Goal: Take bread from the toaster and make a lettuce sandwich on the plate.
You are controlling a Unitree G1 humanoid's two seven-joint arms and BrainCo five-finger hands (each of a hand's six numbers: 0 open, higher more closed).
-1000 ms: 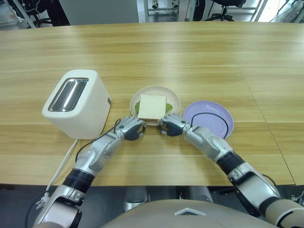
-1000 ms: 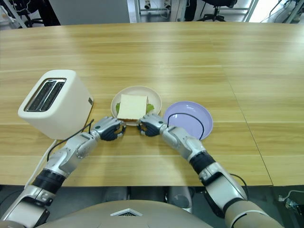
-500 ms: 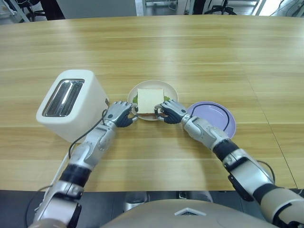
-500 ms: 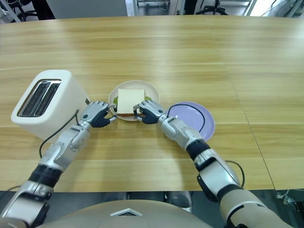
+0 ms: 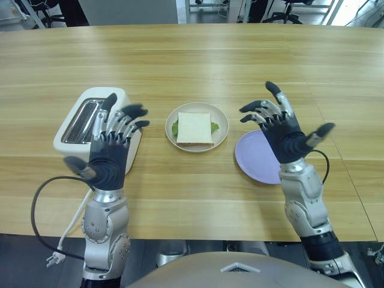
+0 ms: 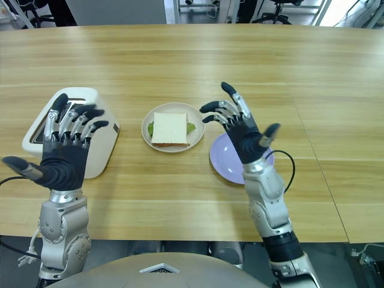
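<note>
In the left eye view, the sandwich [image 5: 194, 127] lies assembled on the cream plate [image 5: 222, 128] in the middle of the tabletop [image 5: 180, 60]. Its top slice of bread has lettuce [image 5: 174, 128] peeking out at both sides. The left hand [image 5: 108, 161] and right hand [image 5: 287, 137] are raised on either side, fingers spread, holding nothing.

In the right eye view, the toaster [image 6: 103, 143] stands left of the plate, its slots partly hidden behind the left hand. A purple plate [image 6: 223, 162] sits just right of the cream one. The task looks essentially finished, with nothing obvious left to place.
</note>
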